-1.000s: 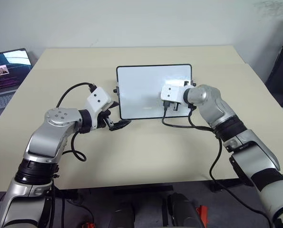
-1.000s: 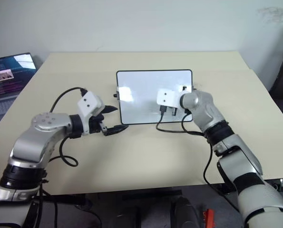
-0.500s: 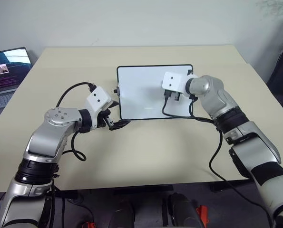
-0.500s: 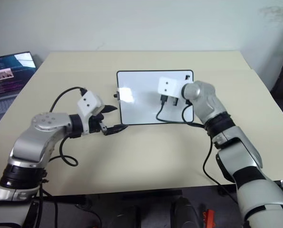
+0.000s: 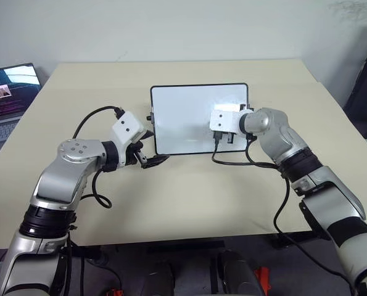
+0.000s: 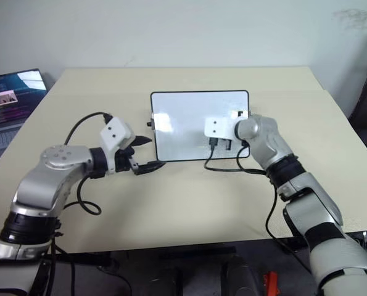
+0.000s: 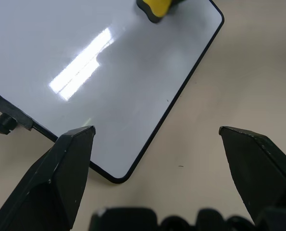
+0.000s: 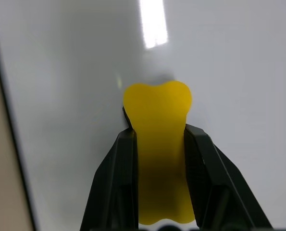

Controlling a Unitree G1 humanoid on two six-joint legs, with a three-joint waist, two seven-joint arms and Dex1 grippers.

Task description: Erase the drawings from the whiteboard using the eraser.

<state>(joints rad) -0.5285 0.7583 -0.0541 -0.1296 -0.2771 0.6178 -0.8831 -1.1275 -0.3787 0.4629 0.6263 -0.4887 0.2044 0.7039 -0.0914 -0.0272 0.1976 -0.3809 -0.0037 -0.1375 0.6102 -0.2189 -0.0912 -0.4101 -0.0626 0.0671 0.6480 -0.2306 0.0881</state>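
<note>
Entry, nearest item first: the left gripper point(image 5: 153, 161), fingers spread wide and holding nothing, hovered over the tan table point(image 5: 189, 203) just off the near left corner of the whiteboard point(image 5: 183, 117). Next, the right gripper point(image 8: 158, 139), clamped on the eraser point(image 8: 157, 159) across its narrowed waist, with the yellow block pressed to the right half of the board near its near edge. Handling, as judged: the eraser looked light and slightly yielding, its waist being the natural place for the fingers and giving a sure hold; the dark face had to stay flat on the glossy surface. The board itself appeared thin, stiff, slick and light enough to slide on the table under a firm wipe, so the black knobs point(image 5: 150, 117) on its left short side or the frame there seemed the spot to steady it. No drawings could be made out on the white surface in any view; the task seemed largely done. Farthest, at the left edge beyond the table, a laptop point(image 5: 7, 92). Compared with half a second before, the right gripper had drawn back from the far right part of the board toward its near edge; the left gripper had kept its place and its spread.
</note>
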